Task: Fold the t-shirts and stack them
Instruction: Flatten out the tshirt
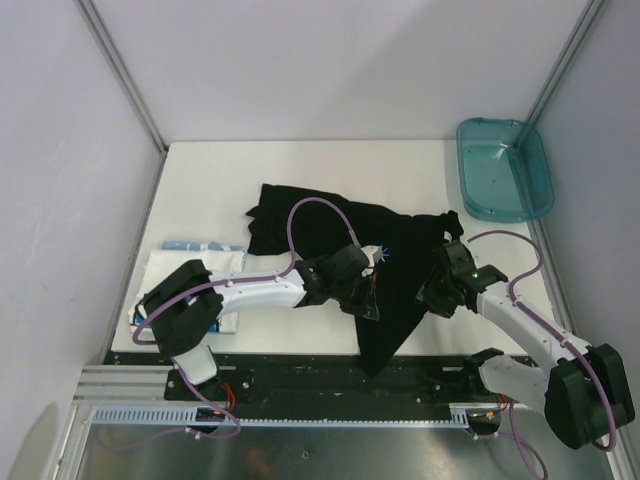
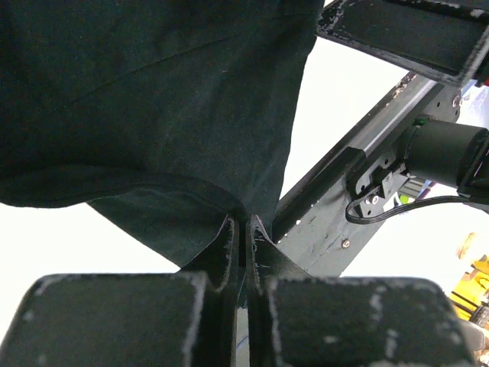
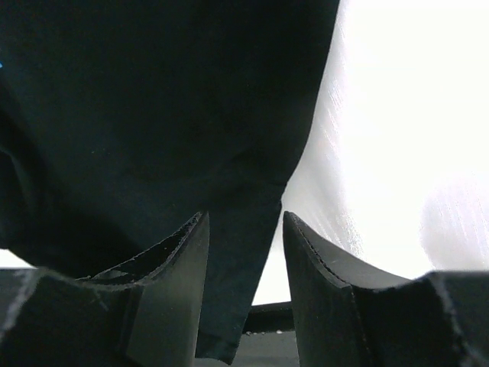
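The black t-shirt [image 1: 320, 215] lies crumpled in a rough triangle on the worktop [image 1: 230, 170]. Its broad side is turned away from the arms. Its narrow tip droops over the worktop's near edge, so its long axis runs far to near, leaning slightly right. A small blue starburst mark [image 1: 383, 253] shows near its middle.

The left end effector [image 1: 365, 290] sits on the shirt's near middle, just nearer than the starburst. Its fingers [image 2: 225, 245] are pressed together on a raised fold of the black cloth. The right end effector [image 1: 440, 290] rests at the shirt's right edge, level with the left one. Its fingers [image 3: 179, 260] are spread, with a strip of the shirt's edge lying between them, unpinched.

Both arms are already at the cloth. The left one has the hold, and I judge the right one only needs to close where it is. The next move likely turns on passing the hold from the left arm to the right one.

Bare worktop shows beyond the shirt's broad side and off its left shoulder, so there is room to drag it farther in. The overhanging tip could snag on the frame below. The white t-shirt [image 1: 175, 265] lies off the black shirt's left side, under the left arm. A teal bin [image 1: 463, 165] stands beyond its far right corner, almost touching it.
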Robot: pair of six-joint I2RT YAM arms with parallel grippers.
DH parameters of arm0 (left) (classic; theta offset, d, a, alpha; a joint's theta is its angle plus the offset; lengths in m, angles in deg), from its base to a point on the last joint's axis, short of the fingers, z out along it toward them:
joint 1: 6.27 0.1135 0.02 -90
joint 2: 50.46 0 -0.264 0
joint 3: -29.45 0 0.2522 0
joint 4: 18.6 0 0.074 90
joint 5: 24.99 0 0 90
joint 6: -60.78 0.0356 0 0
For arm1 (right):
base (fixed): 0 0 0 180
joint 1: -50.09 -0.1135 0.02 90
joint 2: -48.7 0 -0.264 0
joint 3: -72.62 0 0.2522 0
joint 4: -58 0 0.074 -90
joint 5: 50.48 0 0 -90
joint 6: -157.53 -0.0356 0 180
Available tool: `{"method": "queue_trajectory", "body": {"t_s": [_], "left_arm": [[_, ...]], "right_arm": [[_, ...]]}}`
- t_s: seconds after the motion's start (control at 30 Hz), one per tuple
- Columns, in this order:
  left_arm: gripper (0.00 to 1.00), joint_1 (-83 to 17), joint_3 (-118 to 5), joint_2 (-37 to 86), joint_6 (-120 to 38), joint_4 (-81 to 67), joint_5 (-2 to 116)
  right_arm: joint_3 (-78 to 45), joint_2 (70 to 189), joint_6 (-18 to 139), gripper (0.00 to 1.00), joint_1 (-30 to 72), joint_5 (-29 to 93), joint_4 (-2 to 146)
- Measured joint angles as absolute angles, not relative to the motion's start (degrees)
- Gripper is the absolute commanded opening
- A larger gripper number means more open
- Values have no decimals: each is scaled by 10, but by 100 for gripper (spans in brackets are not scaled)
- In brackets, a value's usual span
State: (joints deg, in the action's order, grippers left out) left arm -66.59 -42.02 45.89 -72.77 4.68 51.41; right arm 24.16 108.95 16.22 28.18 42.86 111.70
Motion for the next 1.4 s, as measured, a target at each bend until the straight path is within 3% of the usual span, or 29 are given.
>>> {"method": "queue_trajectory", "body": {"t_s": [0.47,0.53,0.67,0.77,0.83,0.97,1.03,1.2,1.4], "left_arm": [[0,-666,-414,455,-728,47,514],[0,-666,-413,455,-728,47,514],[0,-666,-413,455,-728,47,515],[0,-666,-413,454,-728,47,516],[7,-666,-413,453,-727,47,517],[42,-666,-413,442,-722,48,519],[51,-663,-413,431,-713,49,521],[52,-632,-414,385,-706,66,530],[48,-506,-415,327,-698,114,607]], "right_arm": [[262,1164,121,46,248,473,1065],[261,1176,119,37,241,479,1057],[262,1183,115,6,234,490,1045],[263,1186,113,1,235,493,1042],[263,1184,116,0,243,492,1043],[263,1135,139,0,321,485,1059],[259,1085,160,0,396,480,1070],[232,1042,206,0,533,469,1081],[232,1055,237,0,595,442,1081]]}}
